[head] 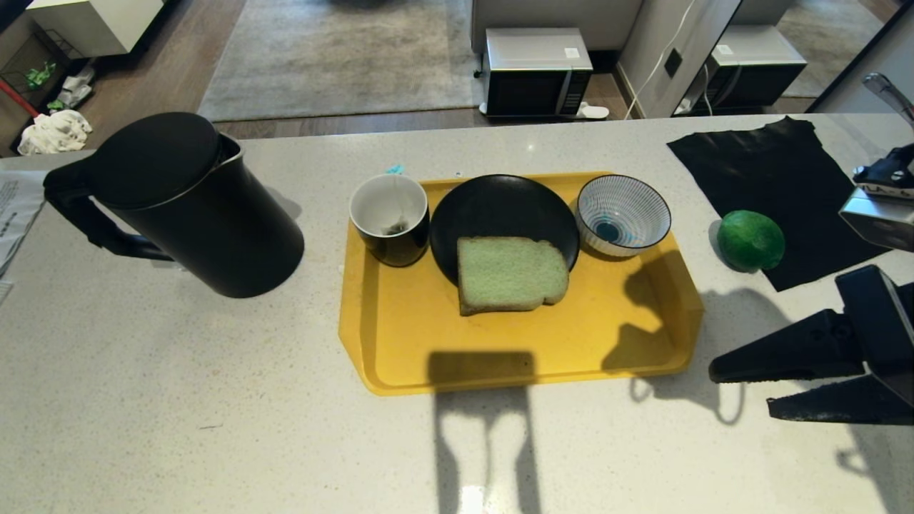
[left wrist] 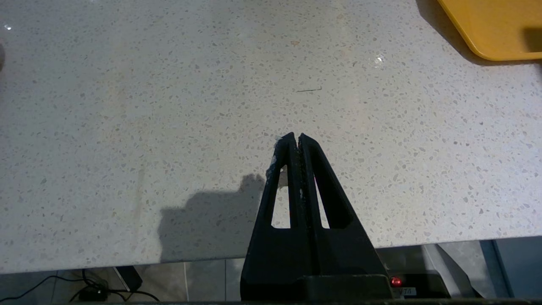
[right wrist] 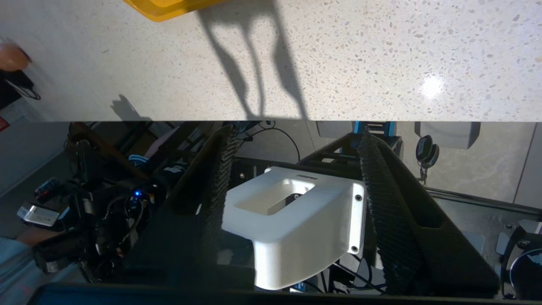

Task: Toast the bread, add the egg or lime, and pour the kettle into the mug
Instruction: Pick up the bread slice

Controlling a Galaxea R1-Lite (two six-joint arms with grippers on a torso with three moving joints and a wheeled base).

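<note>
On the plate (head: 493, 207), the bread (head: 510, 275)

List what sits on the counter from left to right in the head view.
kettle → mug → bread on the black plate → striped bowl → lime

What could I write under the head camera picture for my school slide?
Bread on a black plate, mug beside it, kettle left, lime right, right gripper open.
</note>
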